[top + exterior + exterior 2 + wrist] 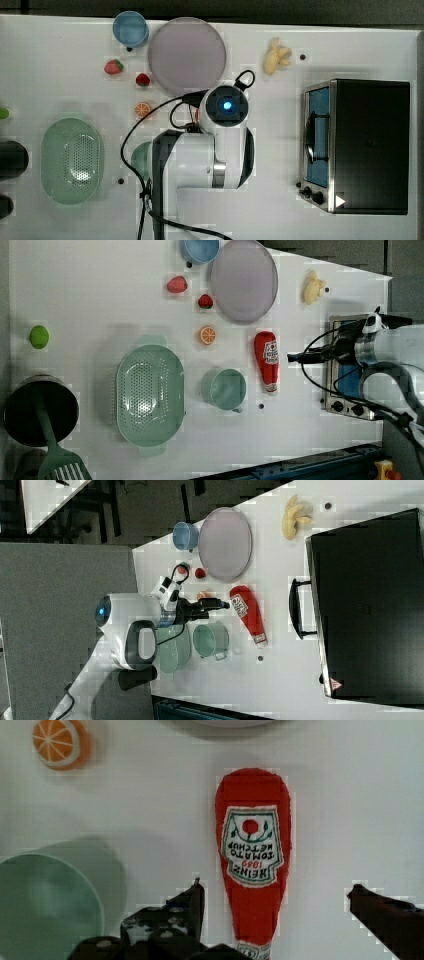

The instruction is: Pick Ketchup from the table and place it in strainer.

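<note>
Right now the Ketchup (252, 860) lies flat on the white table (75, 290): red squeeze bottle, broad rounded base, narrowing toward a tapered tip w/ a white band, white label w/ dark print and a red tomato mark. In the wrist view the gripper (275, 905) has its fingers (192, 902) spread wide apart, one on each side of the bottle's narrow end, touching nothing; whether they're above it or down at table level I can't tell.

Left view shows the bottle (267, 360) whole, between the teal mug (226, 388) and the toaster oven (345, 370), just below the grey plate (244, 280). Long axis runs up-down in the left view, fat end toward the plate, tip toward the left view's bottom. Right view has it (247, 612) tilted slightly, tip down and to the right view's right, near the oven handle (295, 607).

Top view: the arm (210, 150) covers the bottle; the left view doesn't have that problem. Top view does give the strainer (72, 160) in full, pale green oval, holes in the bottom, nothing in it, well apart from the bottle w/ the mug between. Left view also gets a lime (39, 336), orange half (207, 335), two strawberries (176, 284), a blue cup (200, 250), a banana (314, 287), and a dark pot w/ a green spatula (52, 445).
</note>
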Tool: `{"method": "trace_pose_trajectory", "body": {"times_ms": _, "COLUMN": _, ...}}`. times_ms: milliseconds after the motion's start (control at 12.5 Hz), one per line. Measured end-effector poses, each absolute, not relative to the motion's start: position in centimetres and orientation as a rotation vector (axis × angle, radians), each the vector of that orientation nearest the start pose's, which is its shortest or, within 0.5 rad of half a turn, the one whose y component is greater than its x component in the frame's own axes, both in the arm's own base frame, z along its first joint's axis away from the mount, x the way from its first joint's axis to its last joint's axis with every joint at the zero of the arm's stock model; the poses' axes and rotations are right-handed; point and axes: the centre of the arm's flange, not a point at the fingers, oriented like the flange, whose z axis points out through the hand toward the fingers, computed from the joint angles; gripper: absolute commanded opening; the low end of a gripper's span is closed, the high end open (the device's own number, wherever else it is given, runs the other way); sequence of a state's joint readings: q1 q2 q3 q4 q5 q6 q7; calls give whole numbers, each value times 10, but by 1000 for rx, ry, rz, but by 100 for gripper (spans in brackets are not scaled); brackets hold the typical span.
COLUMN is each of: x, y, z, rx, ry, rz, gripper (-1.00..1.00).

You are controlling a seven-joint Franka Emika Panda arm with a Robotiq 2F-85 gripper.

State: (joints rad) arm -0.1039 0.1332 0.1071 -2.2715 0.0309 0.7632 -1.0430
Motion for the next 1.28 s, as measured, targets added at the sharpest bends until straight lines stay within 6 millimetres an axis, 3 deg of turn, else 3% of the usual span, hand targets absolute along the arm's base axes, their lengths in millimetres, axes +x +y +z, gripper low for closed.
{"method": "trace_pose_trajectory", "body": {"times_ms": 320, "x": 528, "y": 2, "z": 255, "rx": -3105, "ry": -465, "rz": 82, "gripper": 100}}
{"method": "trace_pose_trajectory", "body": {"times_ms": 560, "x": 522, "y": 6, "z": 211, "rx": -3088, "ry": -471, "rz": 91, "gripper": 100}}
{"method": "trace_pose_trajectory", "body": {"times_ms": 880, "x": 494, "y": 13, "z": 152, "rx": -3064, "ry": -488, "rz": 184, "gripper": 100}}
{"method": "trace_pose_trajectory", "body": {"times_ms": 960, "x": 490, "y": 14, "z": 143, "rx": -3061, "ry": -492, "rz": 184, "gripper": 92}}
{"method": "trace_pose_trajectory", "body": {"times_ms": 1200, "x": 486, "y": 18, "z": 130, "rx": -3051, "ry": -479, "rz": 215, "gripper": 22}}
{"method": "trace_pose_trajectory", "body": {"times_ms": 1280, "x": 487, "y": 17, "z": 131, "rx": -3054, "ry": -479, "rz": 202, "gripper": 22}}
